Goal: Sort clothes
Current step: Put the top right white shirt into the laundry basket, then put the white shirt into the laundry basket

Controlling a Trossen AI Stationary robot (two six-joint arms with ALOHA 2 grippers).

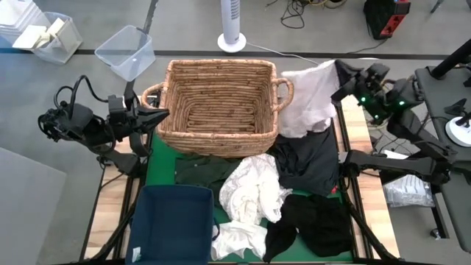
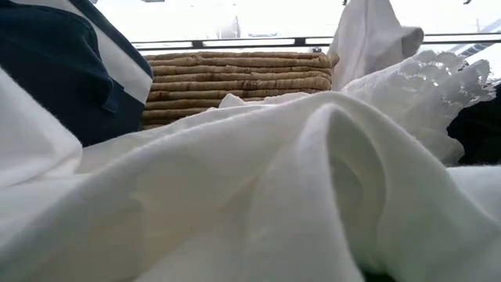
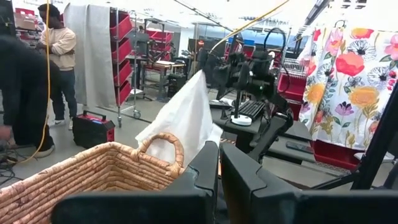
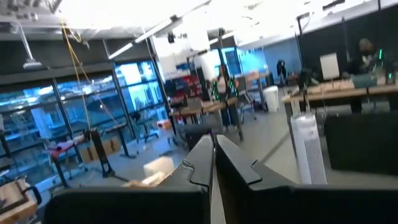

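Observation:
My right gripper (image 1: 338,71) is over the table's far right corner, shut on a white garment (image 1: 309,99) that spreads below it beside the wicker basket (image 1: 221,99). The same garment (image 3: 186,115) shows in the left wrist view, and it (image 2: 368,39) hangs high in the low view. My left gripper (image 1: 166,112) waits shut by the basket's left handle. White clothes (image 1: 254,188) and black or dark grey clothes (image 1: 313,162) lie heaped on the green mat near the basket. The navy bin (image 1: 176,221) stands at the near left. My right gripper pinches the white garment by its top corner (image 1: 333,72) between shut fingers, reaching level from the table's right. The cloth hangs and fans out below. Its lower edge (image 1: 298,131) lies beside the basket's right handle, over a dark garment; whether it rests there I cannot tell.
A clear plastic tub (image 1: 126,51) and a white fan base (image 1: 232,40) stand beyond the table's far edge. A white garment (image 2: 258,188) fills the foreground of the low view. People (image 3: 53,50) stand in the room behind.

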